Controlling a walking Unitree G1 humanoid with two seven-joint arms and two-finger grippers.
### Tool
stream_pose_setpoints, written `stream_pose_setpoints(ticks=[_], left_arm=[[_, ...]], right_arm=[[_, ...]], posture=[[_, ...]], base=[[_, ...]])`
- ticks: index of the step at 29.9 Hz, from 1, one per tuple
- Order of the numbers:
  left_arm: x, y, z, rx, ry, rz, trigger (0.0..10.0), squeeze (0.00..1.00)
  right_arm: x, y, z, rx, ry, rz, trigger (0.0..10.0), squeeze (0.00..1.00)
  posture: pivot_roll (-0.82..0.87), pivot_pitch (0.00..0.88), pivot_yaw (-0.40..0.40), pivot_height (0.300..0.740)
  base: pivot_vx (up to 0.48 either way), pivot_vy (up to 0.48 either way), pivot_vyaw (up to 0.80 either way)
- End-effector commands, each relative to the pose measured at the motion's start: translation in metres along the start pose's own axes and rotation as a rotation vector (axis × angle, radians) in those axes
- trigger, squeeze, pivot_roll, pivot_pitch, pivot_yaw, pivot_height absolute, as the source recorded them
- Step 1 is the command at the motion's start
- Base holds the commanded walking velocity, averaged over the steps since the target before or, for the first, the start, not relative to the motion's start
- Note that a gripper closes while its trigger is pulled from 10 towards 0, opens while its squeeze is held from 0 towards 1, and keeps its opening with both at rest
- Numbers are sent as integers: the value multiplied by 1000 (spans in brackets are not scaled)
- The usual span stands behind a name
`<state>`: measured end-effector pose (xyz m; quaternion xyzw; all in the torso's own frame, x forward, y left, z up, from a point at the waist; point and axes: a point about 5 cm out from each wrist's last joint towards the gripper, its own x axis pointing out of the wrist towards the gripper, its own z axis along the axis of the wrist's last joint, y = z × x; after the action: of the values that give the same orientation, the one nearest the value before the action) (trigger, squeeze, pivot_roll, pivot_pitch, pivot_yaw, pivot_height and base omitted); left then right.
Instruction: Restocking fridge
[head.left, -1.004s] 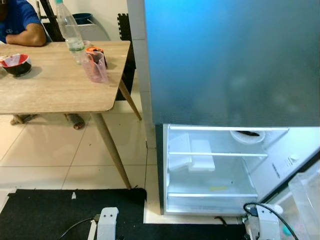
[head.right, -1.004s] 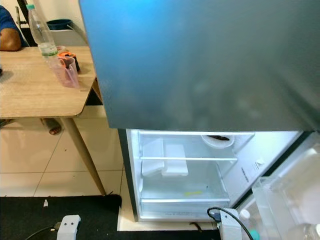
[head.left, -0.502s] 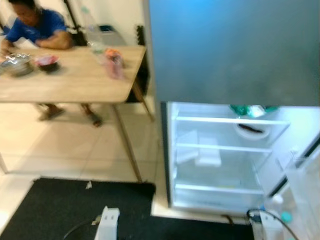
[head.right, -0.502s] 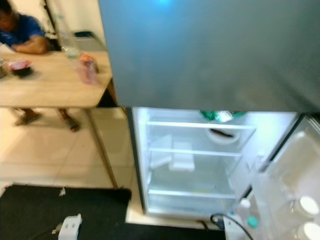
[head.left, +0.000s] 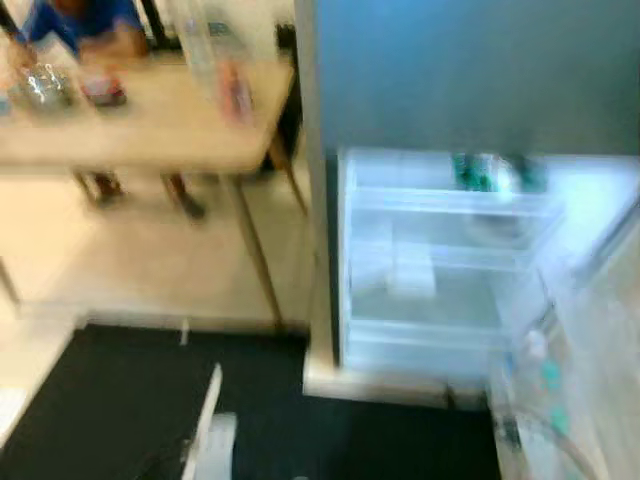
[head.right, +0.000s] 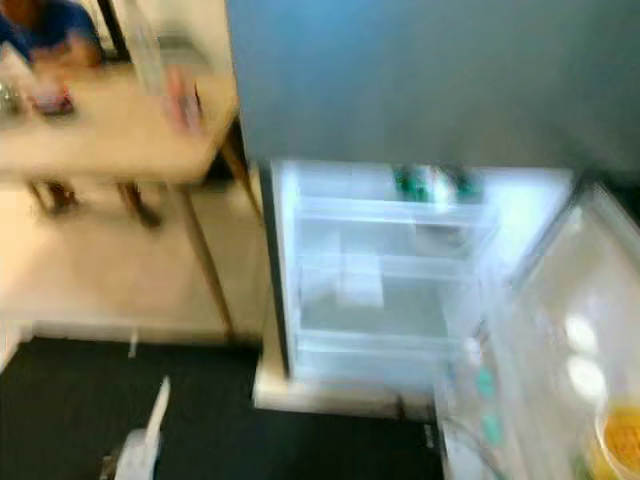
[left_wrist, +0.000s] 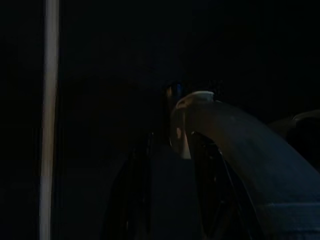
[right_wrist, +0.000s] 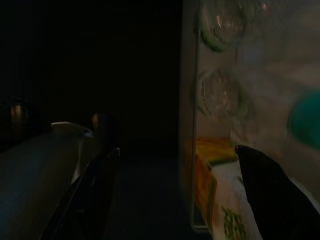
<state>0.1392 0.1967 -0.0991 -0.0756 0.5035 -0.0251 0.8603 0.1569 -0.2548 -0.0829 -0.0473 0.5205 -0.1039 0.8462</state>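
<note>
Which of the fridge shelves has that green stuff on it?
The top shelf, just under the closed upper door. Blurred green items sit there; the shelves below hold only pale white things.

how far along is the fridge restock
Early. Done: the fridge lower door is open, with bottles in its rack. In hand: nothing that can be made out; both wrist views are dark. Left: the lit shelves look mostly bare, and the bottle and cup sit on the table.

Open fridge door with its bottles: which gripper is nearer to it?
Right. The right gripper hangs low right beside the fridge door, whose shelf of bottles looms next to its fingers. The left gripper hangs on the far side, over the dark mat.
</note>
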Motion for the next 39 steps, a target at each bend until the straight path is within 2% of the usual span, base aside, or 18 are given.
stream_pose_setpoints(ticks=[1, 11, 23, 26, 28, 32, 39], left_arm=[[-1, 3, -1, 11, 7, 8, 10000, 0], [-1, 3, -2, 12, 7, 8, 10000, 0], [-1, 4, -2, 10, 6, 6, 10000, 0], [-1, 4, -2, 7, 7, 13, 10000, 0], [-1, 4, -1, 37, 10, 12, 10000, 0], [-1, 3, -2, 18, 18, -3, 10000, 0], [-1, 3, -3, 22, 28, -12, 10000, 0]], right_arm=[[0, 2, -3, 3, 10, 5, 10000, 0], [0, 1, -5, 3, 15, 7, 10000, 0], [0, 2, -5, -3, 18, 6, 10000, 0], [0, 3, -5, -4, 18, 6, 10000, 0], [0, 3, -4, -6, 18, 6, 10000, 0], [0, 2, -3, -9, 16, 5, 10000, 0], [0, 0, -2, -12, 16, 4, 10000, 0]], posture=[[33, 0, 2, 740], [34, 0, 2, 740], [32, 0, 2, 740], [32, 0, 2, 740], [32, 0, 2, 740], [30, 0, 2, 740], [28, 0, 5, 740]], base=[[-307, 0, -413], [-309, 0, -754], [-307, 0, 0], [0, 0, 0], [0, 0, 0], [0, 0, 0], [71, -404, 0]])
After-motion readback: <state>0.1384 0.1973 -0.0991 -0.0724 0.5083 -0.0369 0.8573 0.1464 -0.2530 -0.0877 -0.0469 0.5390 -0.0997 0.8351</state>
